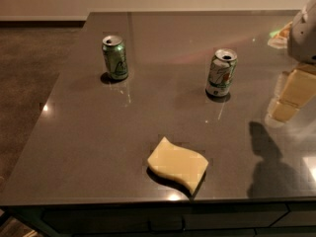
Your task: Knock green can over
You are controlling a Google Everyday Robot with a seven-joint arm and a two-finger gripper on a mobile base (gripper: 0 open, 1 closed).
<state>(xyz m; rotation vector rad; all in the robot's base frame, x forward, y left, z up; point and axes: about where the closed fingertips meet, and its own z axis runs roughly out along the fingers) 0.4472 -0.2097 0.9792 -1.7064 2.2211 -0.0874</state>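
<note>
My pale yellow, blocky gripper (289, 100) hangs at three o'clock, at the view's edge, angled down toward seven o'clock beneath my rounded grey-white wrist (303, 33).

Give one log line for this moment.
green can upright, back left | pincer at right edge, far from can | task not done
</note>
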